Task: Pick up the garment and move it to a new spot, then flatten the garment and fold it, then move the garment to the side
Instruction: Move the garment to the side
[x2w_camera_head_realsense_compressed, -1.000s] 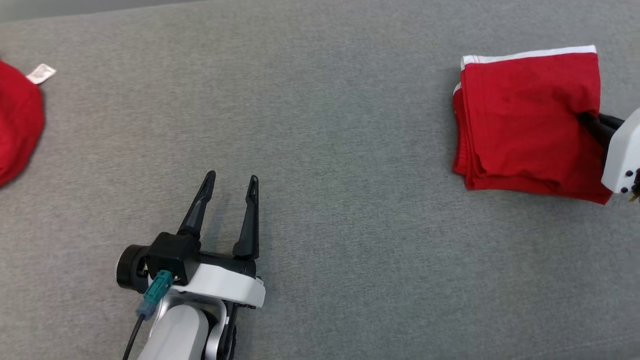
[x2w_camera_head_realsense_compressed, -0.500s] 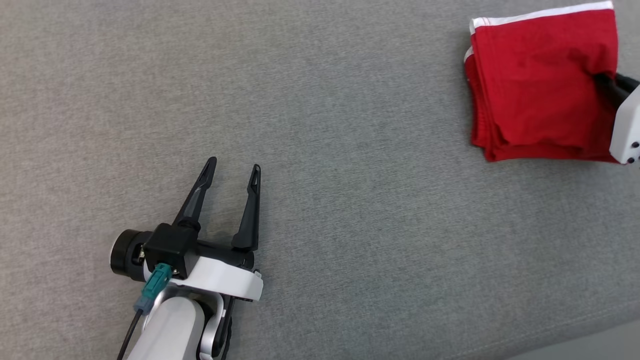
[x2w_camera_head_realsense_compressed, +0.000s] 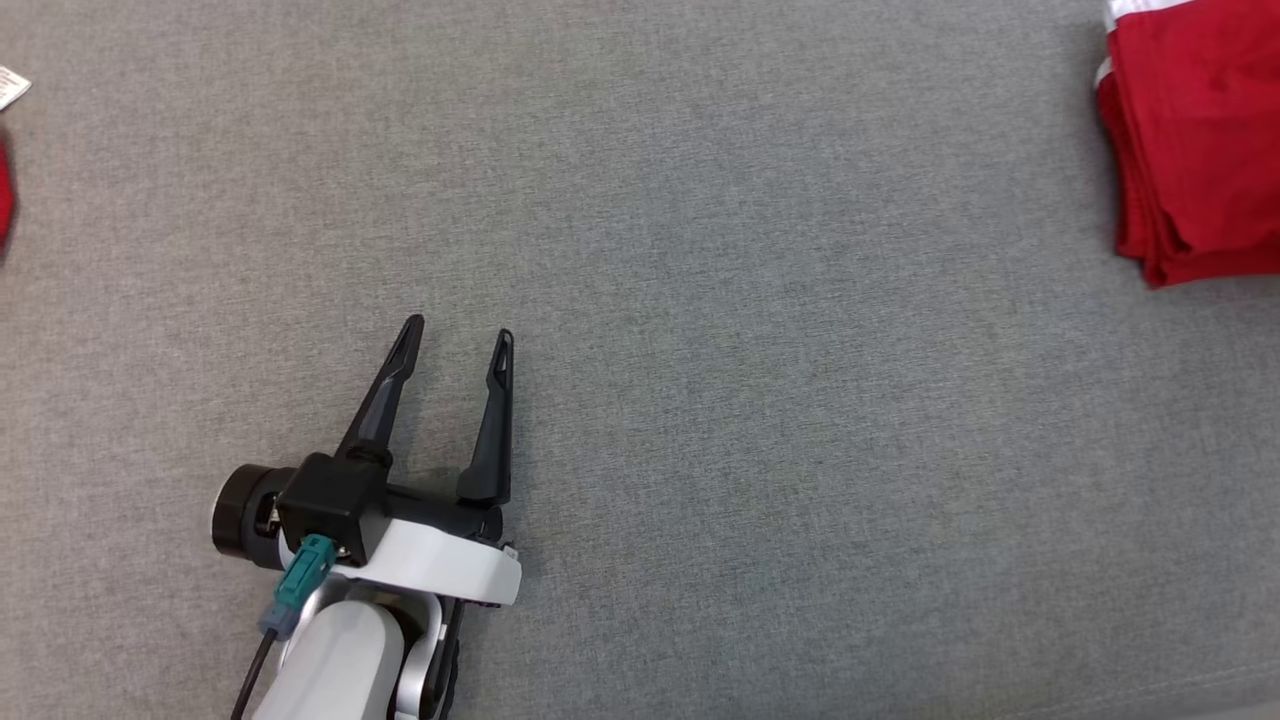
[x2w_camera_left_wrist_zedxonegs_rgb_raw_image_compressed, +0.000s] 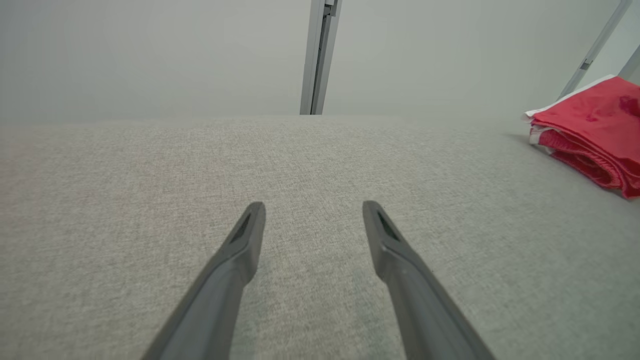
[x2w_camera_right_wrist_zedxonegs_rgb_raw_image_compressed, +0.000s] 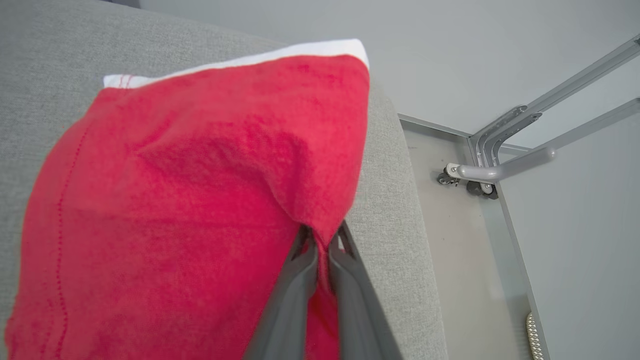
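A folded red garment (x2w_camera_head_realsense_compressed: 1200, 130) with white trim lies at the far right of the grey fabric worktop (x2w_camera_head_realsense_compressed: 700, 300), near its corner. Its edge is pinched between the closed fingers of the right gripper (x2w_camera_right_wrist_zedxonegs_rgb_raw_image_compressed: 322, 237). The left gripper (x2w_camera_head_realsense_compressed: 457, 335) hovers well apart over bare fabric, fingers spread wide and empty.

Black hand (x2w_camera_head_realsense_compressed: 458, 330), white wrist (x2w_camera_head_realsense_compressed: 440, 565), teal connector (x2w_camera_head_realsense_compressed: 303, 578)
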